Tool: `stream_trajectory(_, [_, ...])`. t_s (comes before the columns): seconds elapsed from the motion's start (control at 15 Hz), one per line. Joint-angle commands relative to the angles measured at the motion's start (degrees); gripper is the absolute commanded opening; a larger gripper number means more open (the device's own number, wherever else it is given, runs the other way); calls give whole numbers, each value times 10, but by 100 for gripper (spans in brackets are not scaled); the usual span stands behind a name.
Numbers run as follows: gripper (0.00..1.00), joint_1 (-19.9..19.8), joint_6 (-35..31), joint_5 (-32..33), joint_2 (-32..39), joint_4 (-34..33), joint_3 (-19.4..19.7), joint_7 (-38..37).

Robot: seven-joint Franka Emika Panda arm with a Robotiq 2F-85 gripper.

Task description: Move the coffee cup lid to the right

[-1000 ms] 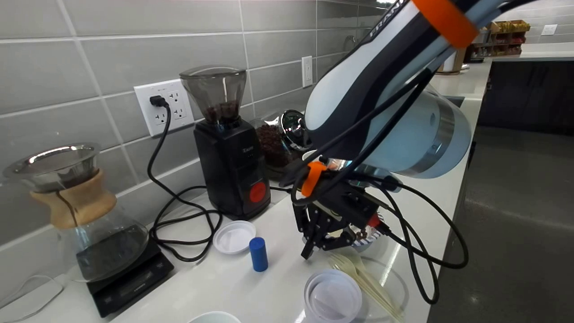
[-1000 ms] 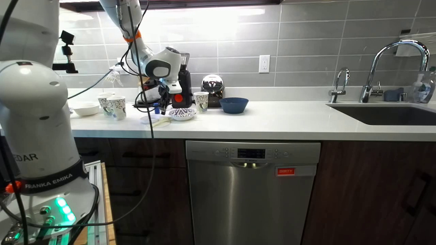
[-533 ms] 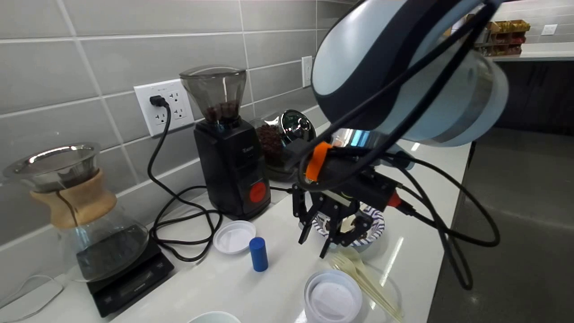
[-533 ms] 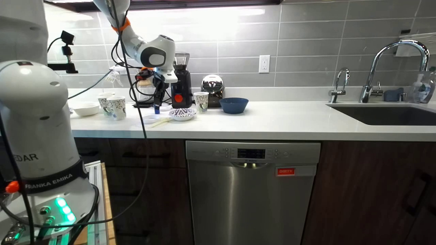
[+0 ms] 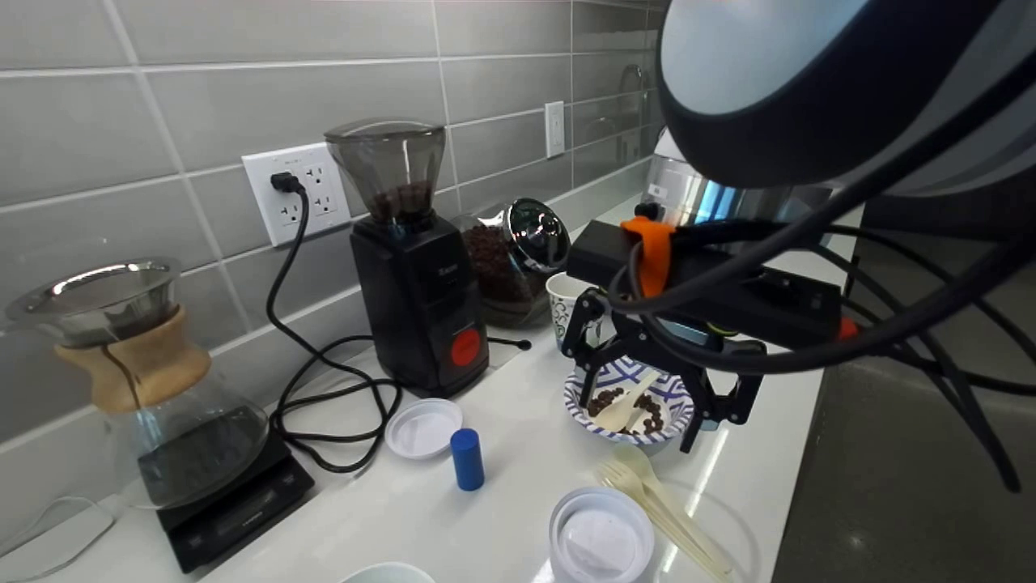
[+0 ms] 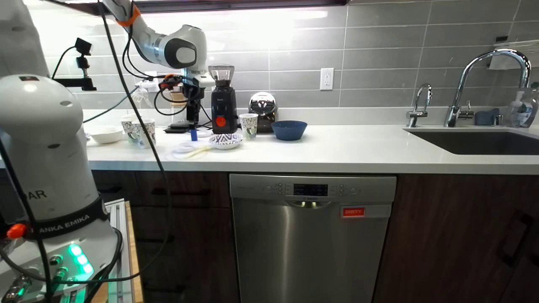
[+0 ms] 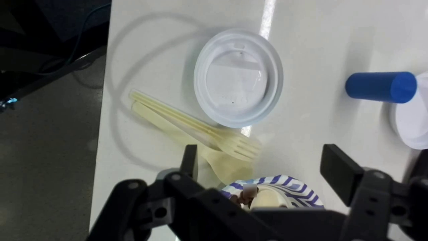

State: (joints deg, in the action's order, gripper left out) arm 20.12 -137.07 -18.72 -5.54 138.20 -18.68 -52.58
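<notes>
The coffee cup lid (image 7: 238, 78), whitish and round with a raised ring rim, lies flat on the counter beyond my fingertips in the wrist view. It also shows near the bottom of an exterior view (image 5: 601, 534). My gripper (image 7: 262, 164) stands wide open, one black finger pad on each side, and holds nothing. It hangs in the air above the counter, apart from the lid. In an exterior view the gripper (image 5: 638, 419) appears in front of the patterned bowl, with its fingers pointing down.
Beside the lid lie a pale fork and spoon (image 7: 187, 127). A patterned bowl (image 5: 676, 401) with brown bits stands below the gripper. Also here are a blue cylinder (image 5: 467, 460), a plainer white disc (image 5: 423, 427), a paper cup (image 5: 564, 304) and a black grinder (image 5: 417, 300).
My gripper has opened from shut. It has risen off the counter and drawn closer to a camera, baring the bowl and the paper cup. The lid has stayed put.
</notes>
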Motion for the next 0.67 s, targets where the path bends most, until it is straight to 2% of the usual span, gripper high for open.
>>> stream_trajectory(0.0, [95, -6, 1, -1, 5, -2, -5, 1])
stream_trajectory(0.07, [99, -6, 1, -1, 9, -3, -5, 1])
stream_trajectory(0.4, [100, 5, 36, 41, 80, -39, -23, -2])
stream_trajectory(0.53, [100, 14, 45, 83, 100, -47, -29, -14])
stream_trajectory(0.6, [100, 22, 42, 129, 107, -51, -32, -28])
